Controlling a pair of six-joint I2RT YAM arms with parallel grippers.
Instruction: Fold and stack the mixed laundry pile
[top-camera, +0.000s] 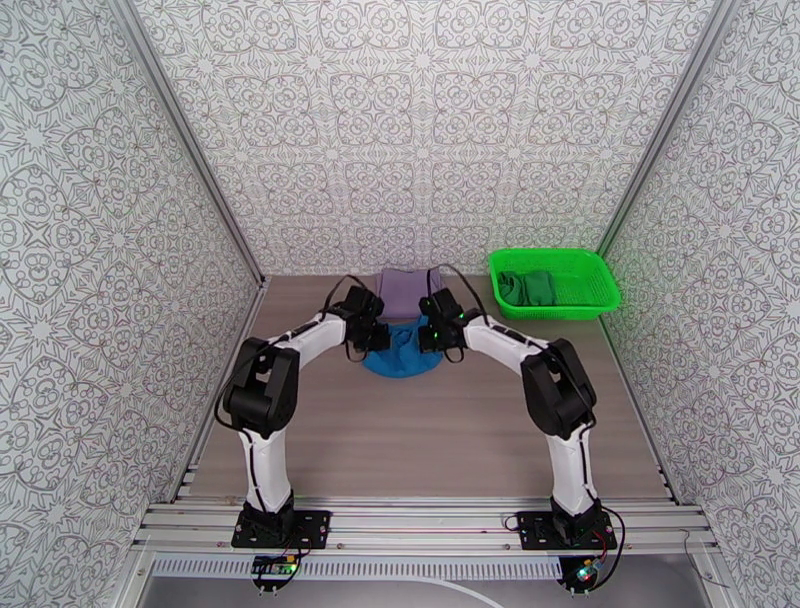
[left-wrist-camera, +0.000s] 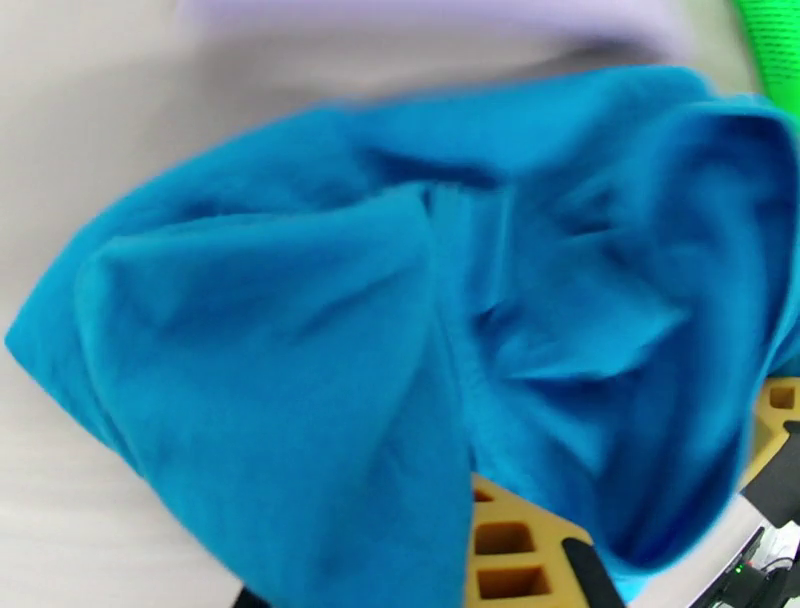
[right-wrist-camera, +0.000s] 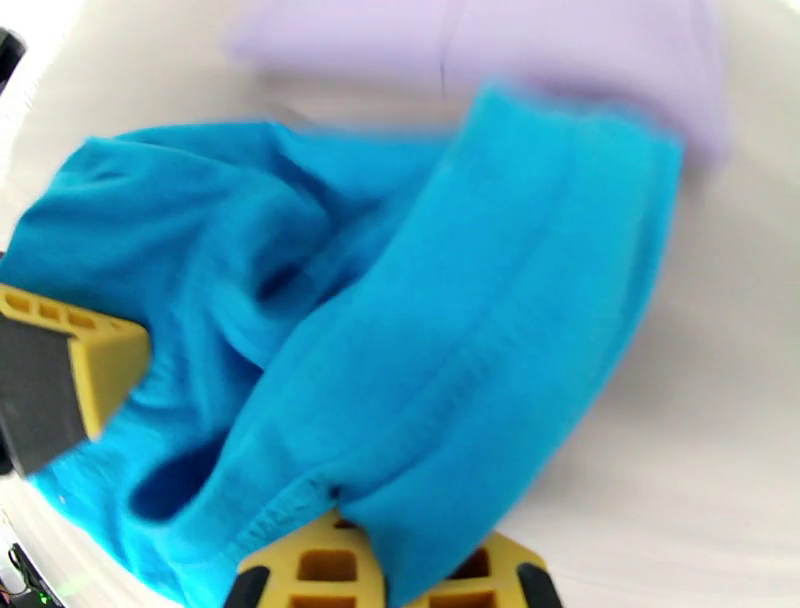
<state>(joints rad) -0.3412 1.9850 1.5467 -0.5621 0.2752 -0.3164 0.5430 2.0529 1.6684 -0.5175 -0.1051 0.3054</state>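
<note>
The bright blue garment (top-camera: 402, 355) hangs bunched above the table's far half, between my two grippers. My left gripper (top-camera: 374, 336) is shut on its left edge, and in the left wrist view the blue cloth (left-wrist-camera: 400, 330) drapes over the yellow fingers (left-wrist-camera: 505, 545). My right gripper (top-camera: 433, 334) is shut on its right edge, where a fold of blue cloth (right-wrist-camera: 450, 330) runs down between the yellow fingers (right-wrist-camera: 320, 570). Flat behind it lies the lavender-grey garment (top-camera: 407, 290) (right-wrist-camera: 560, 50). The dark green garment (top-camera: 528, 287) sits in the basket.
The bright green mesh basket (top-camera: 590, 290) stands at the back right, near the right wall. Patterned walls enclose the table on three sides. Bare wooden tabletop (top-camera: 400, 440) stretches between the blue garment and the arm bases.
</note>
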